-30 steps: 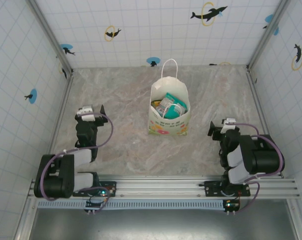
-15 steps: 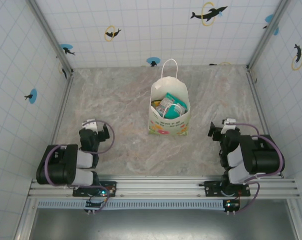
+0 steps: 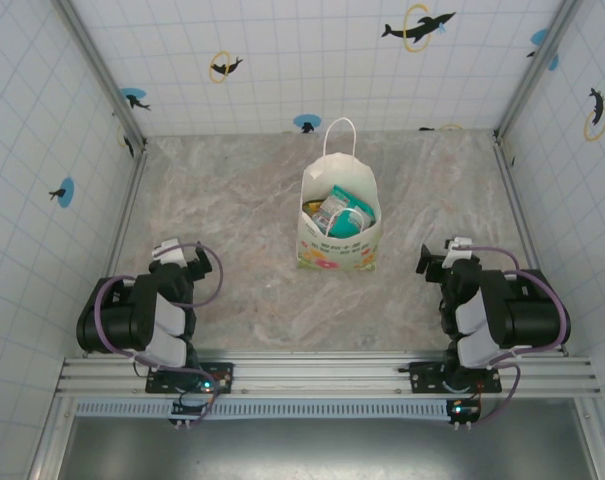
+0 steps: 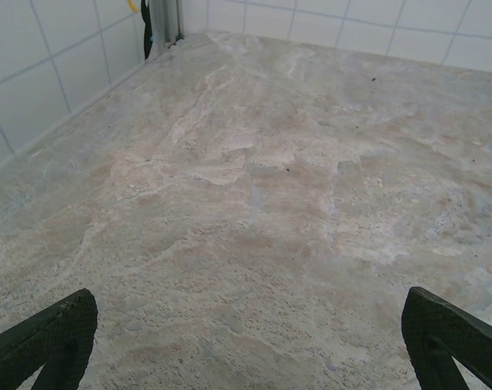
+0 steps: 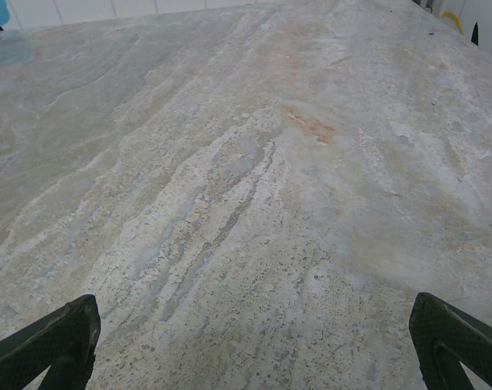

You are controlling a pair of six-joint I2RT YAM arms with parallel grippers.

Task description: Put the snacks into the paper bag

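One pale marbled worktop (image 3: 252, 190) carries everything. The paper bag (image 3: 338, 250) stands upright near its middle, mouth open to the top camera, with a white loop handle (image 3: 340, 135) rising at its far side. A flower print in pink, yellow and green runs along the foot of the bag's near face; any lettering there is too small to read. The left tool (image 3: 182, 256) sits to the left of the bag and nearer the arm bases, well apart from it, jaws spread wide and gripping nothing. Its wrist view shows dark fingertips (image 4: 58, 325) over bare stone. The right tool (image 3: 444, 258) is to the right of the bag, also well apart, released and holding nothing. The snacks (image 3: 340, 212) lie inside the bag, a teal-and-white packet (image 3: 344, 208) uppermost with yellow and orange beside it; their brand names cannot be made out.
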